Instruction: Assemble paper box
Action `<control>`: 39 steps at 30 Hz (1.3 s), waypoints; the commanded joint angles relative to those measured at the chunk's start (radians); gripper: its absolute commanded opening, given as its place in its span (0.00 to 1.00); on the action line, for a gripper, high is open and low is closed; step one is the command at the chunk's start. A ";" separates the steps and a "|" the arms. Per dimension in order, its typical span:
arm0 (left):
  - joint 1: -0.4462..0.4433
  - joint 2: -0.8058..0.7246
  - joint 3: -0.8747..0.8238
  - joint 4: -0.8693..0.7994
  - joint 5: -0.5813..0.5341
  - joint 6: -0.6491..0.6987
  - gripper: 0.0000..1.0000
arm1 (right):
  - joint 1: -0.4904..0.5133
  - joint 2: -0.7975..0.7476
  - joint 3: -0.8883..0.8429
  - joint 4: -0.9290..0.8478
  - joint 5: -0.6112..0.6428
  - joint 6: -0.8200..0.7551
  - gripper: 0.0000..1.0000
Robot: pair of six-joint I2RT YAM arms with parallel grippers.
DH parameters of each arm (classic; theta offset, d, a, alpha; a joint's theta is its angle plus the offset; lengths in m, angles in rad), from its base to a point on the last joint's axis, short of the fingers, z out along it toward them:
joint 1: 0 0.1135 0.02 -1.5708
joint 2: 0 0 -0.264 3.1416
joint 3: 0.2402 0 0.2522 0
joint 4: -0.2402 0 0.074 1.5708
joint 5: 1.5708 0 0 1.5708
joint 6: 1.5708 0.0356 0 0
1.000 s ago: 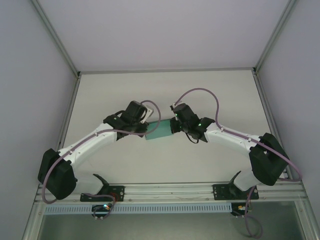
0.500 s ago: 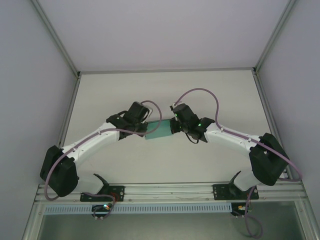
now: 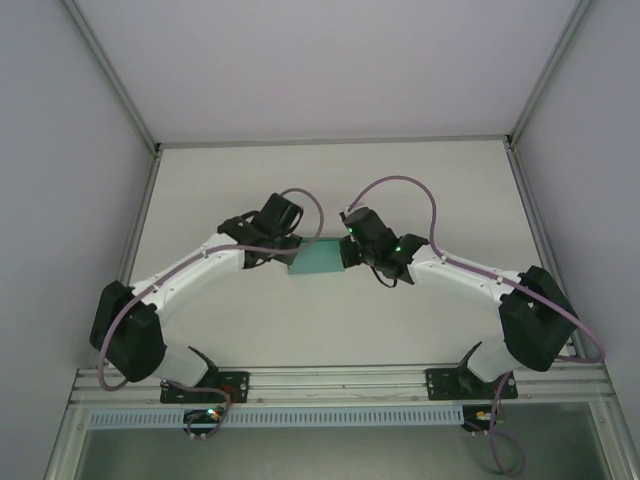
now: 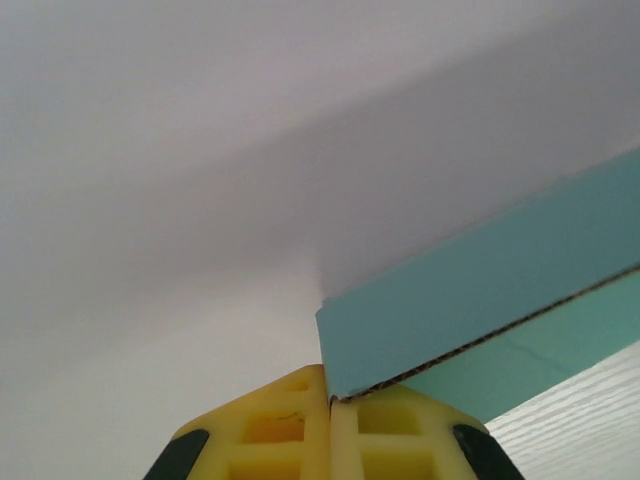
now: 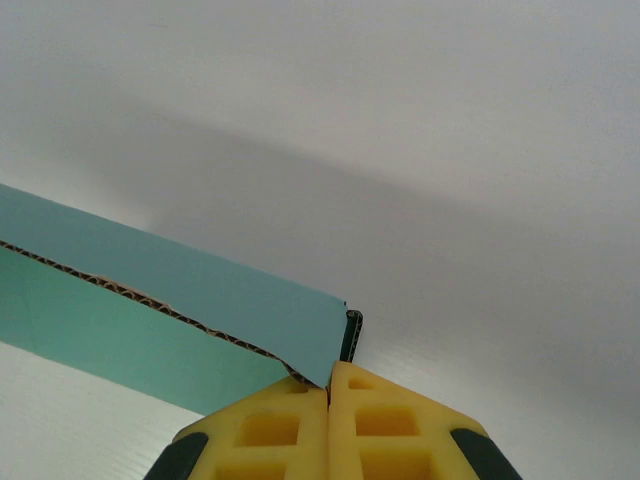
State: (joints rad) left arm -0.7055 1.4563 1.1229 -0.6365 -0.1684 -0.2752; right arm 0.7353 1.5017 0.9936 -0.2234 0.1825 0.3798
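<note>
A flat off-white tabletop (image 3: 330, 180) is spreading across the middle of the top view, its surface matte and bare toward the back. In the left wrist view a strip of it (image 4: 585, 420) is showing a fine lined grain. Plain pale grey panels are closing it in: a back wall (image 3: 330, 60), a left wall (image 3: 50, 150) and a right wall (image 3: 600, 130). Two slim silver metal posts, one at the left (image 3: 112, 75) and one at the right (image 3: 545, 70), are slanting down to the table's far corners. Along the near edge a silver aluminium rail (image 3: 340, 380) is running from side to side, and just below it a white slotted strip (image 3: 340, 415) is lying parallel. Under that, a dark greenish panel (image 3: 340, 455) is filling the bottom.
</note>
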 commanded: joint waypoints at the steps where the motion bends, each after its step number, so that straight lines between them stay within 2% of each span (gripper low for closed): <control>1: 0.038 0.031 0.033 -0.079 0.104 -0.186 0.00 | 0.028 0.051 -0.017 -0.200 0.027 0.042 0.00; 4: 0.039 0.051 0.044 -0.109 0.157 -0.231 0.00 | 0.044 0.046 -0.019 -0.202 0.062 0.070 0.00; 8: 0.047 0.070 0.063 -0.154 0.168 -0.275 0.00 | 0.058 0.041 -0.025 -0.187 0.056 0.080 0.00; 11: 0.057 0.093 0.093 -0.207 0.156 -0.281 0.00 | 0.067 0.047 -0.024 -0.191 0.052 0.085 0.00; 17: 0.088 0.101 0.116 -0.201 0.264 -0.295 0.00 | 0.070 0.051 -0.022 -0.185 0.046 0.085 0.00; 19: 0.092 0.114 0.128 -0.221 0.249 -0.297 0.00 | 0.072 0.053 -0.022 -0.183 0.043 0.082 0.00; 22: 0.099 0.132 0.139 -0.219 0.285 -0.295 0.00 | 0.072 0.057 -0.024 -0.182 0.043 0.082 0.00; 27: 0.060 0.166 0.163 -0.266 0.152 -0.267 0.00 | 0.072 0.053 -0.039 -0.164 0.040 0.085 0.00; 32: -0.002 0.164 0.081 -0.227 0.064 -0.260 0.00 | 0.072 0.042 -0.060 -0.140 0.046 0.075 0.00; 39: -0.021 0.087 -0.116 -0.033 0.095 -0.310 0.00 | 0.073 0.046 -0.124 -0.062 0.081 0.002 0.00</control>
State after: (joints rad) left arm -0.7078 1.5043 1.1141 -0.6464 -0.1478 -0.5545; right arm 0.7914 1.4982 0.9436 -0.1513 0.2821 0.4171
